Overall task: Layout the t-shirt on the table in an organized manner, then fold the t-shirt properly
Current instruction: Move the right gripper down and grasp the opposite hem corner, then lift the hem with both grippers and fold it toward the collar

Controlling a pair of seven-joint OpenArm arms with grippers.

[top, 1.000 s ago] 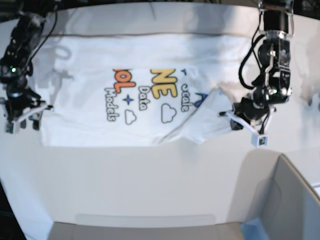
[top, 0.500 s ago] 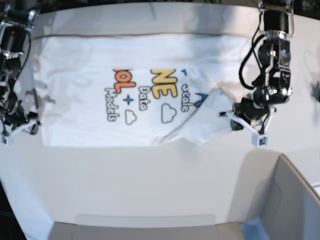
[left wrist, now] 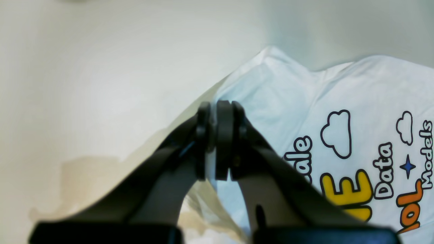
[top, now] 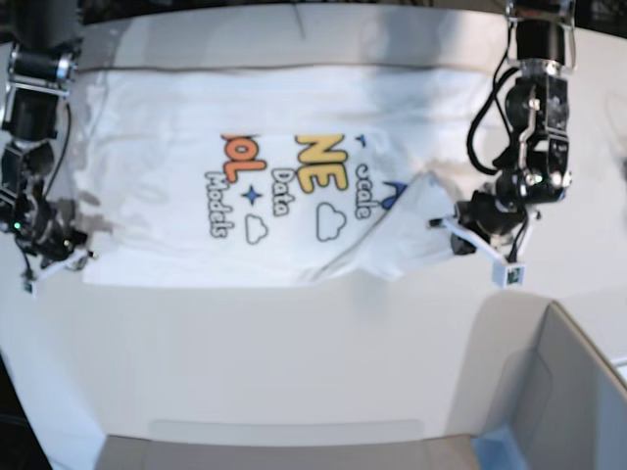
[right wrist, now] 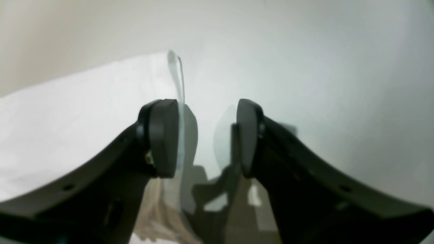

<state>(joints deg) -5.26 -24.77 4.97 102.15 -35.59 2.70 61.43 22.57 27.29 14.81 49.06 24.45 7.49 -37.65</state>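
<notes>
The white cloth t-shirt with blue, orange and yellow lettering [top: 284, 186] lies spread across the large smooth white counter [top: 294, 362], print upward. One corner is folded inward over the print (on the base view's right). The left gripper [left wrist: 215, 142] has its jaws closed on that lifted cloth edge. The right gripper [right wrist: 206, 135] sits at the shirt's opposite edge with jaws standing wide apart; nothing appears held, though a thin cloth edge runs just beside one pad and contact is unclear. A grey bin with blue corner [top: 558, 392] stands near the counter's front.
</notes>
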